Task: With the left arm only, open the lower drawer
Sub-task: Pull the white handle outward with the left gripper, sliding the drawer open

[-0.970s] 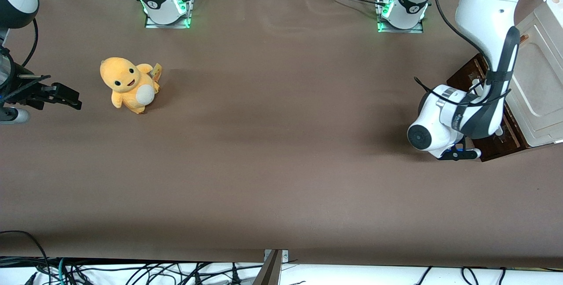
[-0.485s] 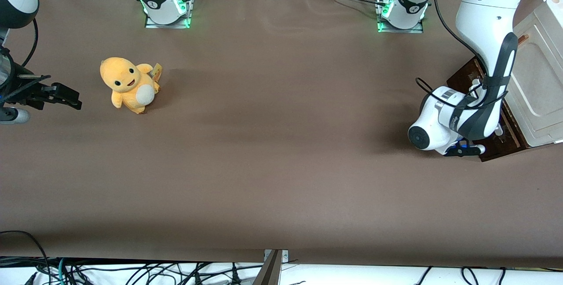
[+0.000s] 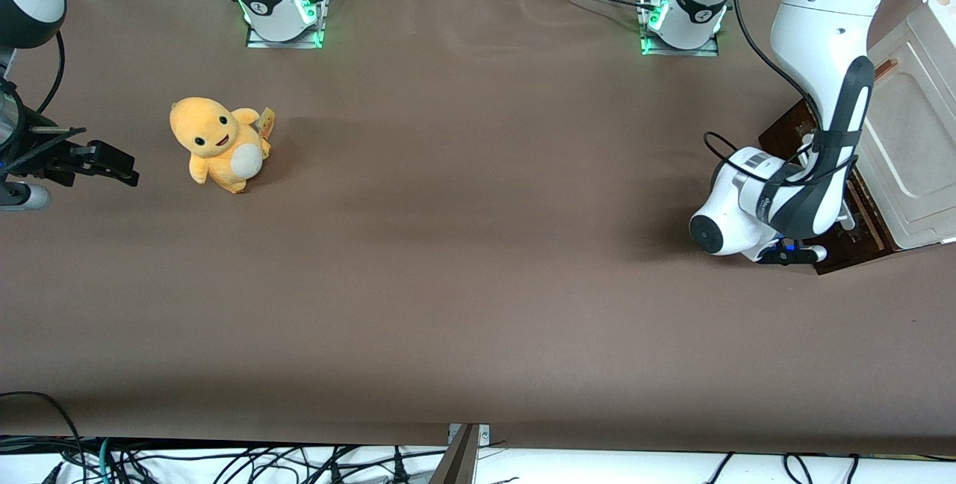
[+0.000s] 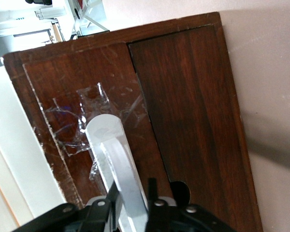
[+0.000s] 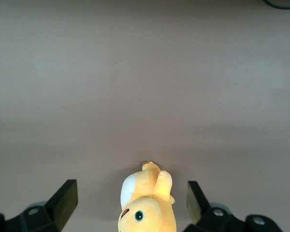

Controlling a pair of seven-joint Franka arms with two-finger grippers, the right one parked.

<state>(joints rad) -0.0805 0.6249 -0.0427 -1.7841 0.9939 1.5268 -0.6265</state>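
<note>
The lower drawer (image 4: 77,72) shows its dark brown wooden front, with clear tape stuck where the long white bar handle (image 4: 111,145) is fixed. In the front view this drawer (image 3: 859,241) sits at the foot of a cream cabinet (image 3: 911,133) at the working arm's end of the table. The left arm (image 3: 821,36) reaches down in front of the drawer. Its black gripper (image 4: 133,191) has one finger pressed on each side of the white handle. From the front the gripper (image 3: 792,252) is mostly hidden under the wrist.
A yellow plush toy (image 3: 216,144) sits on the brown table toward the parked arm's end. Both arm bases (image 3: 676,17) stand at the table edge farthest from the front camera. A darker brown panel (image 4: 193,106) lies beside the drawer front.
The left arm's wrist has shifted slightly, bringing the gripper closer in against the drawer front. The drawer front has not visibly moved.
</note>
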